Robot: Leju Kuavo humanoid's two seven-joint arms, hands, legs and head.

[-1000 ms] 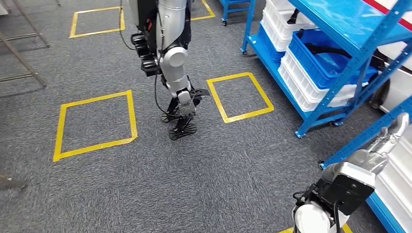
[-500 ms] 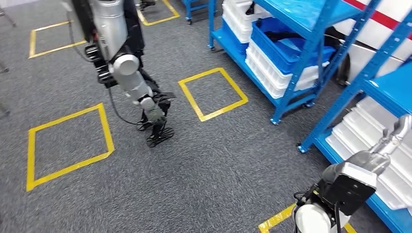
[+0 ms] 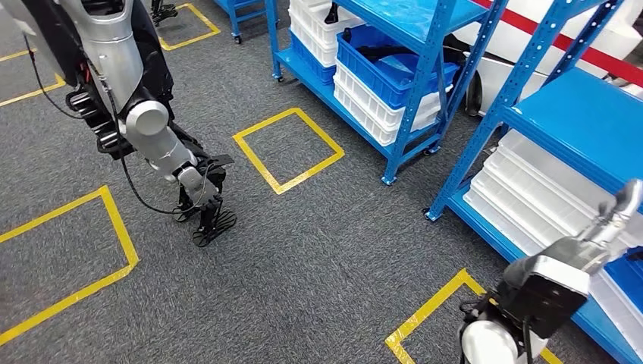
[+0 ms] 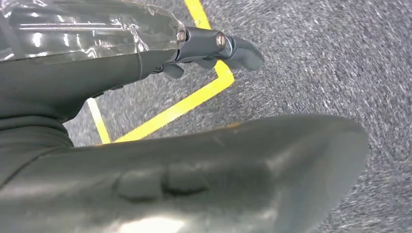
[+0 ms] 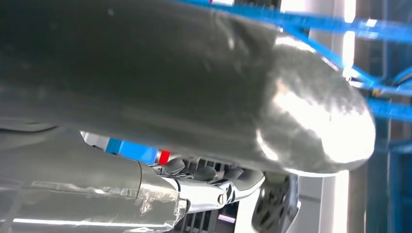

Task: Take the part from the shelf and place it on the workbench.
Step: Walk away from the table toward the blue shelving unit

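While the left robot hand (image 3: 203, 203) hangs empty, fingers loose, the part is probably the dark thing (image 3: 377, 53) in the shelf's (image 3: 419, 91) blue bin (image 3: 402, 76), so the right robot hand (image 3: 618, 208), also loose and empty, is lifted ready.

Grey carpet floor (image 3: 318, 250) with yellow tape squares (image 3: 288, 149); blue shelves (image 3: 409, 83) holding white bins (image 3: 371, 106)
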